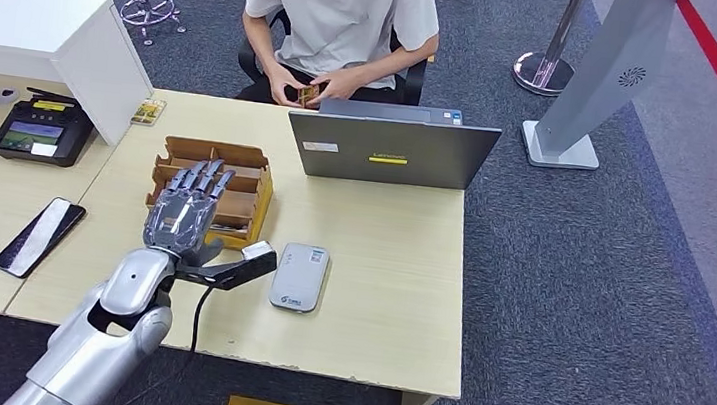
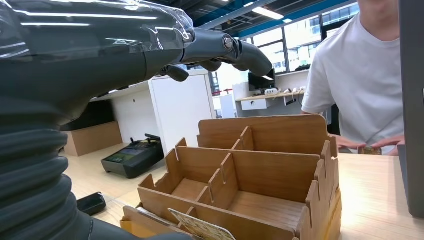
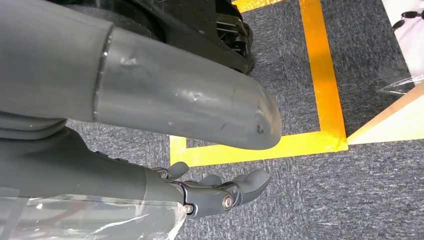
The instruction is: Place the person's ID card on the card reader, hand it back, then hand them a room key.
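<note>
My left hand hovers with its fingers spread over the near end of the wooden card box and holds nothing. In the left wrist view its dark fingers reach above the box's compartments, and a patterned card leans in the nearest slot. The grey-white card reader lies flat on the table just right of the hand. Across the table, a seated person holds a small card in both hands behind the laptop; it is also visible as the card. My right hand hangs over the carpet, loosely curled and empty.
An open grey laptop stands at the table's far edge. A black payment terminal and a black phone lie on the left table, next to a white cabinet. A small card stack sits beside it. Yellow floor tape marks the carpet.
</note>
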Motion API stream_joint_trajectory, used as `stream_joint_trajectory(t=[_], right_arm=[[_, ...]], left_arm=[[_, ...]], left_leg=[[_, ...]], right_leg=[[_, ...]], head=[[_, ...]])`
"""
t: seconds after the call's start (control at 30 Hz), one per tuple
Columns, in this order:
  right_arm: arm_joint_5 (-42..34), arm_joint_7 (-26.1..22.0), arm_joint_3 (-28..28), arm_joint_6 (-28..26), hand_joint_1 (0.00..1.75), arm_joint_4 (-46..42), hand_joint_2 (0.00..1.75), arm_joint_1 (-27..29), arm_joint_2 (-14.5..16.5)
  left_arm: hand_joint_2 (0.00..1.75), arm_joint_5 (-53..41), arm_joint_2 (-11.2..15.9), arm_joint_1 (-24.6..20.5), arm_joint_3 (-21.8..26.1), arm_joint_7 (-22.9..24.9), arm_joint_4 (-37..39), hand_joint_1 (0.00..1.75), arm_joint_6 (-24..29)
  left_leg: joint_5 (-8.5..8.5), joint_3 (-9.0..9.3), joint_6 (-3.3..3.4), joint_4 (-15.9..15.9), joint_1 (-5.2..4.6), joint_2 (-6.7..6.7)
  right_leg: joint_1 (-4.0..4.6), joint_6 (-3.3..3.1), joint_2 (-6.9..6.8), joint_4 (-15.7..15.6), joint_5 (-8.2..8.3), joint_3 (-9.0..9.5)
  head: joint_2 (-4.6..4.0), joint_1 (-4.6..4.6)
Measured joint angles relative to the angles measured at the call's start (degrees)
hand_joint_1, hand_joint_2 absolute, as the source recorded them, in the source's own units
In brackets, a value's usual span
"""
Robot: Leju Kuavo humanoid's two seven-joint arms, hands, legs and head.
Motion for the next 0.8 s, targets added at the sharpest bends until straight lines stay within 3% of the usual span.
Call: stream_joint_trajectory(t=[0.8], right_arm=[[0.2, 0.2, 0.0, 0.0, 0.00, 0.0, 0.00, -0.2, 0.0]], left_arm=[[1.75, -0.3, -0.8, -1.6, 0.0, 0.4, 2.3, 0.00, 0.1]], left_leg=[[0.00, 0.00, 0.00, 0.0, 0.00, 0.00]], right_leg=[[0.00, 0.00, 0.00, 0.0, 0.00, 0.00]], head=[[0.00, 0.00]])
